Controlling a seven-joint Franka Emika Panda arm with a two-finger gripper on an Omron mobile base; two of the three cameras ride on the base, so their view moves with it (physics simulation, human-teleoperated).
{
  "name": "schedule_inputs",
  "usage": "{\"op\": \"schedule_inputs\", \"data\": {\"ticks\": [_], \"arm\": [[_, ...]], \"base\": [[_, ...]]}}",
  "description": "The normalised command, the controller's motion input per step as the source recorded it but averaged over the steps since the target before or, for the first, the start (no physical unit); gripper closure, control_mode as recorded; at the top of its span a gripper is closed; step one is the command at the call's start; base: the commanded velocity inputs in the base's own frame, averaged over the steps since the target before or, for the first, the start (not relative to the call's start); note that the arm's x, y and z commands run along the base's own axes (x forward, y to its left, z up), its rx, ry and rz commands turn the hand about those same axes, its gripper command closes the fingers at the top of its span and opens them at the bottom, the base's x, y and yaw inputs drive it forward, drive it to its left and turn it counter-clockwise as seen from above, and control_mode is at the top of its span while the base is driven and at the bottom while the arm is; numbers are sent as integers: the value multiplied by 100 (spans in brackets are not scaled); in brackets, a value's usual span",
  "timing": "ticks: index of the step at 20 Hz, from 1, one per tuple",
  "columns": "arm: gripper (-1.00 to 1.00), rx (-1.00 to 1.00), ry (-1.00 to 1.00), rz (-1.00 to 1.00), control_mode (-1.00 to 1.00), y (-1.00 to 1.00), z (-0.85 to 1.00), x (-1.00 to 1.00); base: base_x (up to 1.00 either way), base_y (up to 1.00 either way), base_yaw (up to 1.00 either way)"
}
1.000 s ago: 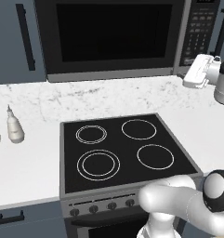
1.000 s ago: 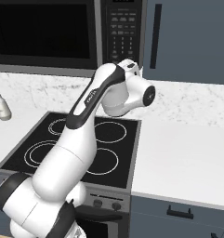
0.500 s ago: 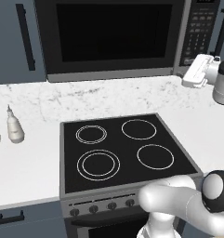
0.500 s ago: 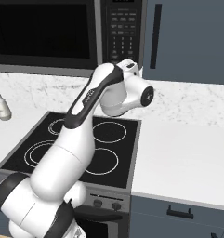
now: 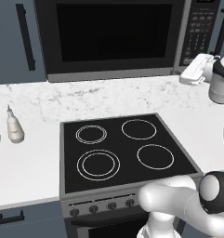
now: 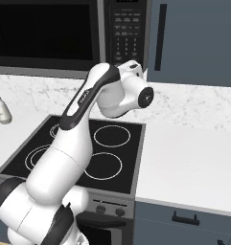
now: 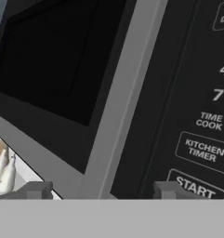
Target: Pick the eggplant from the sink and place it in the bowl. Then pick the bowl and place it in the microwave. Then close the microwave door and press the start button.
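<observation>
Two pincer point(image 7: 102, 189) tips spread, near microwave point(image 7: 127, 93) keypad edge

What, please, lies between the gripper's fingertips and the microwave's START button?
Nothing: in the hand view the gripper faces the microwave closely, and the START button sits just above its right fingertip, the stretch bare.

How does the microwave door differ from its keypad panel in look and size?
The microwave door is wide, a black glass window in a grey frame; the keypad panel is a narrow upright strip. The door's glass is blank; the panel carries labelled buttons, START among them. Both are dark and face forward.
</observation>
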Motion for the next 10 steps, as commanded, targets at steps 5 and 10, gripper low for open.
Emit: {"op": "schedule_inputs", "data": {"ticks": [5, 10], "arm": [[-100, 1, 3, 1, -100, -36, 0, 70], [-100, 0, -3, 1, -100, -1, -5, -22]], "base": [[0, 0, 0], [0, 0, 0]]}}
